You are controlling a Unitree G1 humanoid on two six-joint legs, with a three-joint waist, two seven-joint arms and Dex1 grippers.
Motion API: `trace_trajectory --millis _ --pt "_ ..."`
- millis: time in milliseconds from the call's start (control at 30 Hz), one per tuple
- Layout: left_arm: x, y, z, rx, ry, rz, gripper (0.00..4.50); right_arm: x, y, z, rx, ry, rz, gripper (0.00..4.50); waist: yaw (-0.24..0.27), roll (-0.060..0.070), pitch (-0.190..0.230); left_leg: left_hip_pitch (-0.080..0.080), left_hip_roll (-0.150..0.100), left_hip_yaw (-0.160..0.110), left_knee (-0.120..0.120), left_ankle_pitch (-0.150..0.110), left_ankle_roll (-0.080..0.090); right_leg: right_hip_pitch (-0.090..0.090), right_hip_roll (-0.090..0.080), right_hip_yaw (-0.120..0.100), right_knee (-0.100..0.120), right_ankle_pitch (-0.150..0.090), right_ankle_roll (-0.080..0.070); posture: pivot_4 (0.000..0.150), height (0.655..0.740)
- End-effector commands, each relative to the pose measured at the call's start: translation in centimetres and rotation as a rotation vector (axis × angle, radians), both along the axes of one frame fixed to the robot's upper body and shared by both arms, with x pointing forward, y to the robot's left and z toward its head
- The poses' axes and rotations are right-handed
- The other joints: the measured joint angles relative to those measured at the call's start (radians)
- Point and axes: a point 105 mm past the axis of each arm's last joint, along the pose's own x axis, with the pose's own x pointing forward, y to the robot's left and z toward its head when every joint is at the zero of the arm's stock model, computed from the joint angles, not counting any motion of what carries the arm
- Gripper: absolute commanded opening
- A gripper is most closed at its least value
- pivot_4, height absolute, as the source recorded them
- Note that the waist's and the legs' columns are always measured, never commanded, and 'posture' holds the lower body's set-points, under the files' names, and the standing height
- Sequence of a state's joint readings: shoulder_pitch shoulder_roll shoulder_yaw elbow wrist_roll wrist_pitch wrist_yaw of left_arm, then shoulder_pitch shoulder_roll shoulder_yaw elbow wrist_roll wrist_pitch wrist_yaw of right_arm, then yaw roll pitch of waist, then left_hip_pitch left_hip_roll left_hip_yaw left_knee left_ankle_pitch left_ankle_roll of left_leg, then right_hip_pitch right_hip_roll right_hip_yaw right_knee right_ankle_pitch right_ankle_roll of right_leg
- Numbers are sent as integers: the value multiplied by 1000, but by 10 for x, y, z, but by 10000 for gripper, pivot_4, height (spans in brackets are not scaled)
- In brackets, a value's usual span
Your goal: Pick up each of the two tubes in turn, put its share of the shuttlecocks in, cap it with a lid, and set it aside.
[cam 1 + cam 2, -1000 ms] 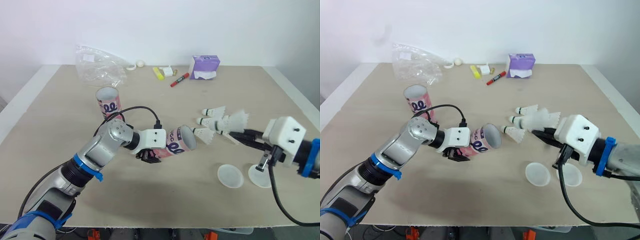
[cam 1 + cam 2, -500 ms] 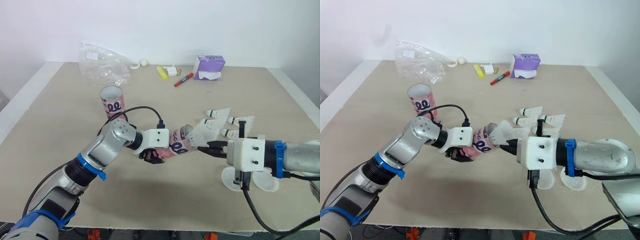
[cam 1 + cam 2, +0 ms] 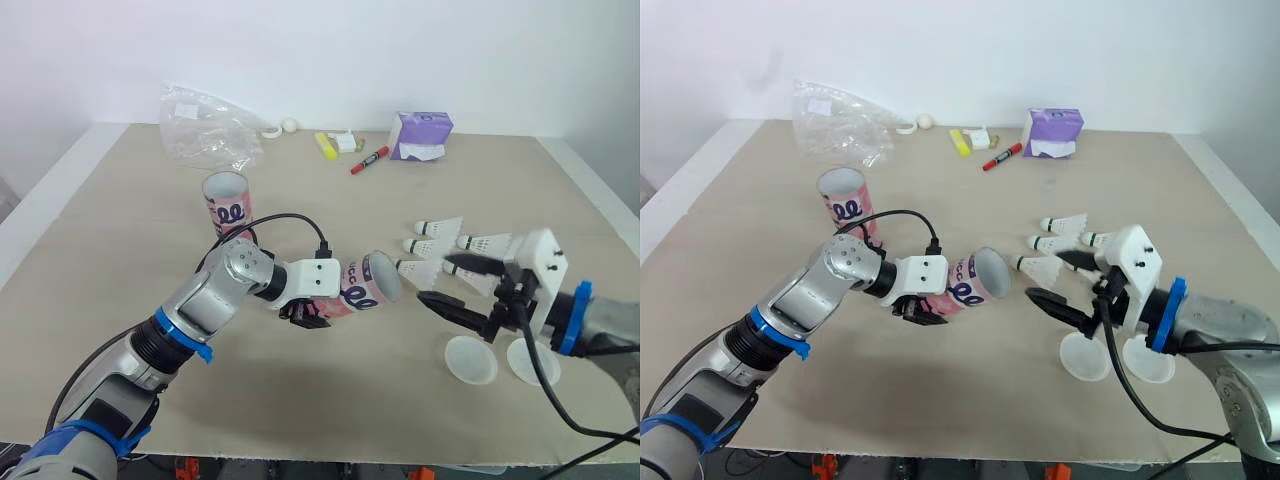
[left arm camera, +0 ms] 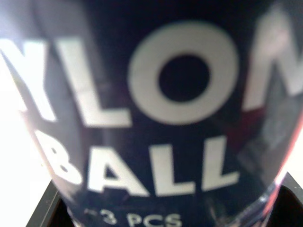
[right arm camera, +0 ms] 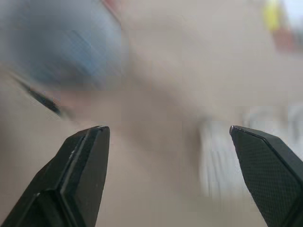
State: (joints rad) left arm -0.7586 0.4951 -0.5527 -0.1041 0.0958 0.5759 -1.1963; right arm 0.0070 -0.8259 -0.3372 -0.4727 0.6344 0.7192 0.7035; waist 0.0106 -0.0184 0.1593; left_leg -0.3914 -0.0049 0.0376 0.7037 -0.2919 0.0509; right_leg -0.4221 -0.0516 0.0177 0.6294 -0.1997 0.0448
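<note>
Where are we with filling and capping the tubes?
Nothing capped yet: both lids lie on the table. Left gripper holds one tube tilted; right gripper is open, empty, beside five loose shuttlecocks. Remaining: loading, capping, and the second tube, standing upright.

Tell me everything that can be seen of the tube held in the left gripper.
The held tube is a pink and white cylinder with dark looping print; the left wrist view reads "BALL" and "3 PCS" on it. It lies nearly on its side, clamped by the left gripper, its open mouth towards the robot's right, with no lid on.
</note>
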Motion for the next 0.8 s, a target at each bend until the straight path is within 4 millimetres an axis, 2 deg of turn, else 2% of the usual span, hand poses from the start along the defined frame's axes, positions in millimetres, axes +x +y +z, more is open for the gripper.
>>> trace_trajectory --millis 33,300,533,600,667,700,733,800 --pt "-2 3 -14 58 42 6 28594 13 -3 -8 28 2 -91 44544 -2 1 0 0 0 0 0 0 0 0 0 0 0 -1 2 1500 7400" --pt "-2 4 -11 72 37 14 28594 33 18 -27 78 7 -102 44544 -2 2 0 0 0 0 0 1 2 -1 2 0 1 0 2 1500 7400" --pt "-2 5 -11 74 28 22 28594 49 22 -33 125 29 -131 44544 -2 2 0 0 0 0 0 1 2 -1 1 0 1 0 3 1500 7400" --pt "-3 4 -11 73 28 23 28594 54 23 -31 135 18 -143 39436 -2 2 0 0 0 0 0 1 2 -1 1 0 1 0 3 1500 7400" --pt "-3 4 -12 72 27 24 28594 58 24 -30 136 11 -146 32303 -3 2 0 0 0 0 0 1 2 -1 1 0 1 0 3 1500 7400" --pt "-3 3 -12 71 27 24 28594 60 24 -29 142 9 -154 25896 -3 2 0 0 0 0 0 1 2 -1 1 0 1 0 3 1500 7400" --pt "-3 3 -12 70 27 24 28594 62 25 -29 153 12 -159 23370 -3 2 0 0 0 0 0 1 2 -1 1 0 1 0 3 1500 7400" --pt "-3 3 -12 67 28 25 28594 64 27 -29 162 16 -162 13293 -3 2 0 0 0 0 0 1 2 -1 1 0 1 1 3 1500 7400"
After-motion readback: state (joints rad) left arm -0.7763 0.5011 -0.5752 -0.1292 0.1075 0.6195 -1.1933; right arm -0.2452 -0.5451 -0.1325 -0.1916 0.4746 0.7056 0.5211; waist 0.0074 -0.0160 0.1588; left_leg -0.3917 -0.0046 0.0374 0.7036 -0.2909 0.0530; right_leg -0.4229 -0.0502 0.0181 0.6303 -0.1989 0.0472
